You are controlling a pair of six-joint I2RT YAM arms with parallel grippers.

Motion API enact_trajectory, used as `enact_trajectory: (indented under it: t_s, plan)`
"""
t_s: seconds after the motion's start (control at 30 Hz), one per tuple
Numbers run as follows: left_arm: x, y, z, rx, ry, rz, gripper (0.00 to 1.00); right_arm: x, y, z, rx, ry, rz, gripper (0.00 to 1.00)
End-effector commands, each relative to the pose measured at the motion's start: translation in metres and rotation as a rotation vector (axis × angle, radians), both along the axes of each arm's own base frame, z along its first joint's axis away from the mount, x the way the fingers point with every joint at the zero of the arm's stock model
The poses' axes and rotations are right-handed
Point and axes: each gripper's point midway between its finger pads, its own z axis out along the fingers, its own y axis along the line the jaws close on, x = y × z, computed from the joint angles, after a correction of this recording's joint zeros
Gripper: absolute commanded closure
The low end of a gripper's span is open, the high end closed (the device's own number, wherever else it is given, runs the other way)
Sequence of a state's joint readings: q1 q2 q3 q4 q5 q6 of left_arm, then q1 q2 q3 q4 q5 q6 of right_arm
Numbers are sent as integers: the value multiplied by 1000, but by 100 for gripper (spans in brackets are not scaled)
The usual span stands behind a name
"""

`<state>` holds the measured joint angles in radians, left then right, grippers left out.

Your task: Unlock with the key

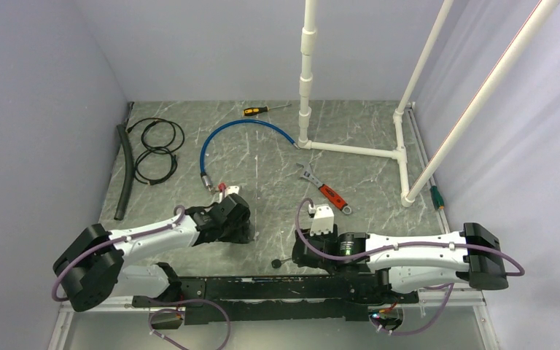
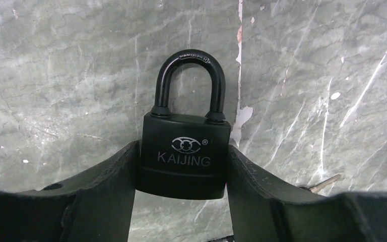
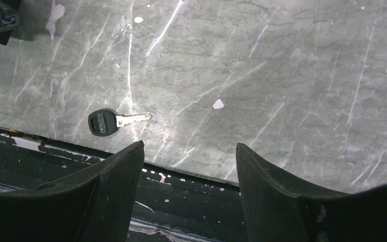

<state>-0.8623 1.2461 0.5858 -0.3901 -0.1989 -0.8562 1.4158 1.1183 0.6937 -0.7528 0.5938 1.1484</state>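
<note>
Left wrist showed left hand (image 2: 181, 169) gripping black metal padlock (image 2: 184, 151); right hand (image 3: 189, 156) gaped empty. Thin black-headed key (image 3: 112, 121) looked slippery, pinch its head.

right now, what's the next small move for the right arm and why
Probably move the right jaws over the key and lower onto it: they stand open and empty, the key lies flat on the table off to their side, and the left jaws hold the padlock.

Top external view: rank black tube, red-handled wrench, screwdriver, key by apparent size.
1. black tube
2. red-handled wrench
3. screwdriver, shorter and thinner than the wrench, though it lies farther back
4. key
</note>
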Motion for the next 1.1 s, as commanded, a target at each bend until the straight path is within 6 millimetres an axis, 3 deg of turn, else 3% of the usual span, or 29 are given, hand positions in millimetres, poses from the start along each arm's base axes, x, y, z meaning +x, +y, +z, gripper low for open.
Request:
enact_trajectory:
  t_s: [0.0, 0.33, 0.5, 0.77, 1.07]
  plan:
    - [11, -12, 32, -55, -77, -50, 38, 3, 4, -3, 81, -1, -64, 34]
    - [12, -8, 52, -22, -94, -82, 26, -17, 27, -46, 88, 127, -35, 40]
    - [9, -13, 70, -57, -107, -114, 30, -21, 41, -55, 81, 155, -10, 45]
    - [-10, -28, 96, -177, -145, -210, 36, -10, 36, -68, -41, 114, -63, 54]
    - [-23, -28, 89, -195, -126, -225, 41, -1, 38, -81, -185, 85, -67, 54]
